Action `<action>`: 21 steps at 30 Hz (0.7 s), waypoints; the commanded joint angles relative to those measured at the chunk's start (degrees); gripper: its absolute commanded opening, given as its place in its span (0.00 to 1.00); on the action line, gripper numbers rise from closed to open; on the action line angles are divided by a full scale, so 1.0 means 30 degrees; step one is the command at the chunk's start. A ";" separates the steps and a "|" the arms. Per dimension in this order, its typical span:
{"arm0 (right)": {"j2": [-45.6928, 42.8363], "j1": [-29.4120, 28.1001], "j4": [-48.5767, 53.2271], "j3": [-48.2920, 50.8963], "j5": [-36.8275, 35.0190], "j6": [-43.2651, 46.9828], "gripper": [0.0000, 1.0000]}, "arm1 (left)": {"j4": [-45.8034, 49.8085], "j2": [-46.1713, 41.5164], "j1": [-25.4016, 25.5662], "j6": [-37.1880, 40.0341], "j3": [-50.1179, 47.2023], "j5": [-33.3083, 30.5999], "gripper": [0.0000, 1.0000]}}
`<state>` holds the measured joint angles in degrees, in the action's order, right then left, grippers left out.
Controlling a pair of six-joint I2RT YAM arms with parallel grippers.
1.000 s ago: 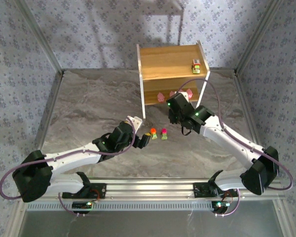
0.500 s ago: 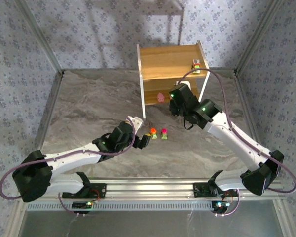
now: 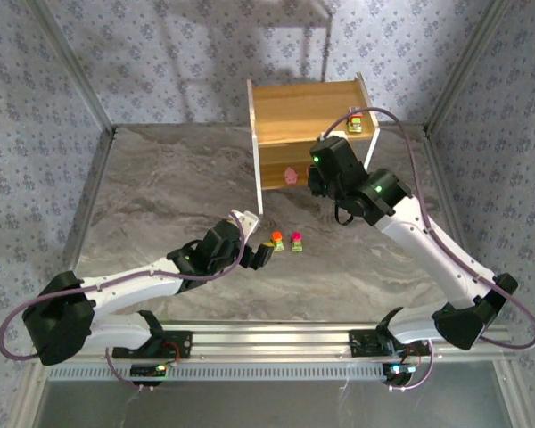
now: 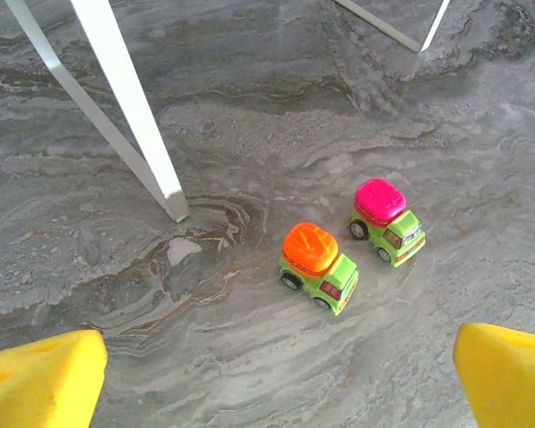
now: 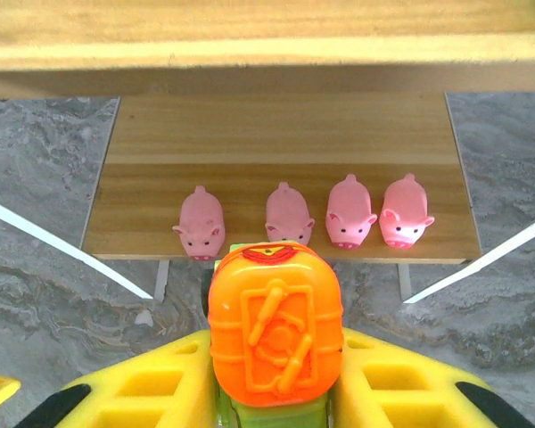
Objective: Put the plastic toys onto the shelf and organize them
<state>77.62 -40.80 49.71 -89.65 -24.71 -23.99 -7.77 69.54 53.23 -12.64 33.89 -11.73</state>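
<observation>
My right gripper (image 5: 275, 397) is shut on a toy car with an orange top and green base (image 5: 275, 332), held in front of the shelf's lower board (image 5: 285, 147). Several pink pig toys stand in a row on that board, among them the leftmost (image 5: 201, 224) and the rightmost (image 5: 405, 212). From above, the right gripper (image 3: 325, 176) hangs at the front of the shelf (image 3: 303, 111), where a red-topped car (image 3: 355, 122) sits on the top tier. My left gripper (image 4: 276, 397) is open, low over the table to the left of an orange-topped car (image 4: 318, 266) and a magenta-topped car (image 4: 386, 220).
The shelf's white legs (image 4: 129, 111) stand on the marble table (image 3: 160, 196) just beyond the two loose cars. Patterned walls and metal frame posts (image 3: 67, 67) close in the table on three sides.
The right arm has moved away from me and upward toward the shelf with the orange-topped car in its grip. The left arm and the two cars on the table have stayed put.
</observation>
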 commanded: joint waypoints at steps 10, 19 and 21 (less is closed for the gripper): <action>0.0832 0.0268 0.1269 -0.2682 -0.0444 0.1255 0.32 | -0.0720 0.0185 0.0192 0.0332 0.0234 0.0415 1.00; 0.1240 0.0662 0.1481 -0.3793 -0.0479 0.1616 0.33 | -0.0663 0.0458 0.0587 0.0771 0.0422 0.0467 1.00; 0.1383 0.0818 0.1594 -0.4149 -0.0350 0.1741 0.33 | -0.0634 0.0547 0.0698 0.0859 0.0502 0.0497 1.00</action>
<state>81.17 -38.96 52.64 -99.39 -24.91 -20.25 -8.19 70.72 54.72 -11.31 33.91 -11.11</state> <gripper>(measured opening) 0.329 0.996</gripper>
